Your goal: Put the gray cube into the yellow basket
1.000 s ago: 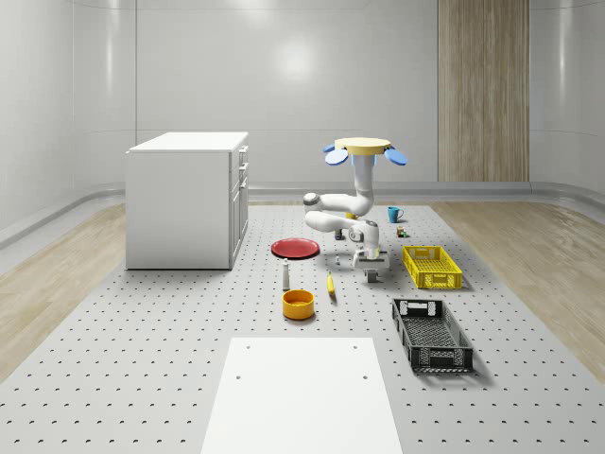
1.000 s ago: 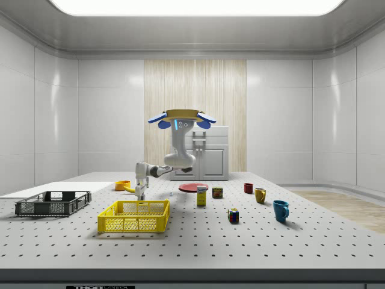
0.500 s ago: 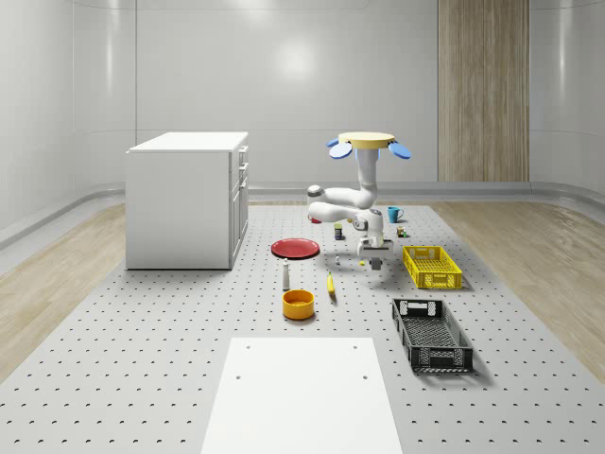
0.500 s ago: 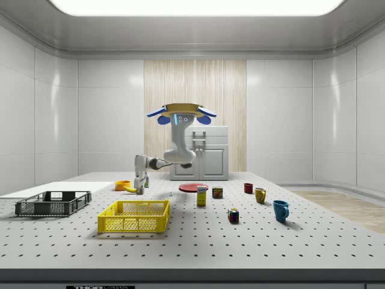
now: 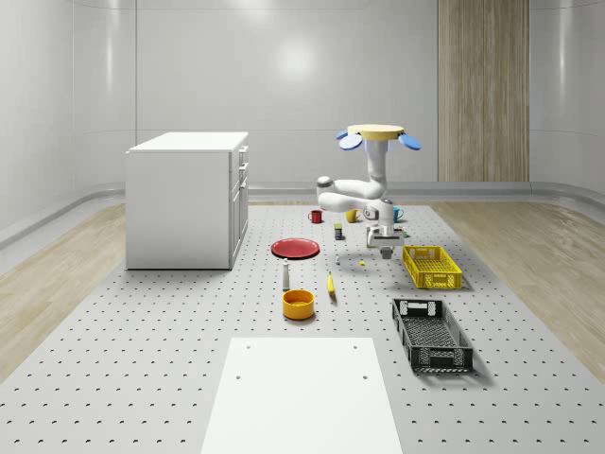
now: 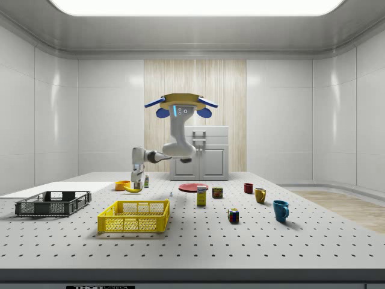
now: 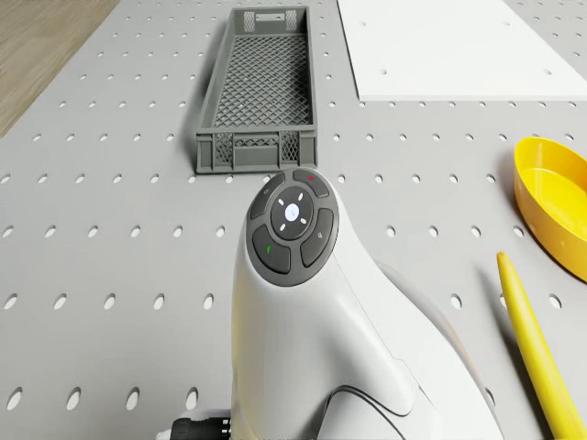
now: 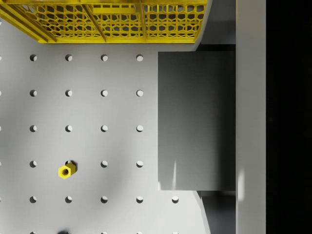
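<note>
The gray cube [image 8: 196,121] sits large in the wrist view, pressed against a pale finger [image 8: 251,117]; my gripper is shut on it. In the whole-scene view the gripper [image 5: 383,251] hangs above the table, just left of the yellow basket [image 5: 432,266]. From the side, the gripper [image 6: 138,184] is above and behind the yellow basket [image 6: 134,215]. A corner of the yellow basket [image 8: 107,19] lies ahead of the cube in the wrist view. The drone [image 5: 376,134] hovers over the table's far part, its arm reaching down and forward.
A black crate [image 5: 431,333] lies in front of the basket. A banana [image 5: 331,285], an orange bowl [image 5: 298,304], a red plate [image 5: 296,248] and a white cabinet [image 5: 187,199] are to the left. Mugs [image 5: 394,214] stand behind. A small yellow nut [image 8: 65,171] lies on the table.
The drone and arm have drifted toward the whole-scene view's right and higher up. The gripper has risen off the table with the cube and come closer to the yellow basket.
</note>
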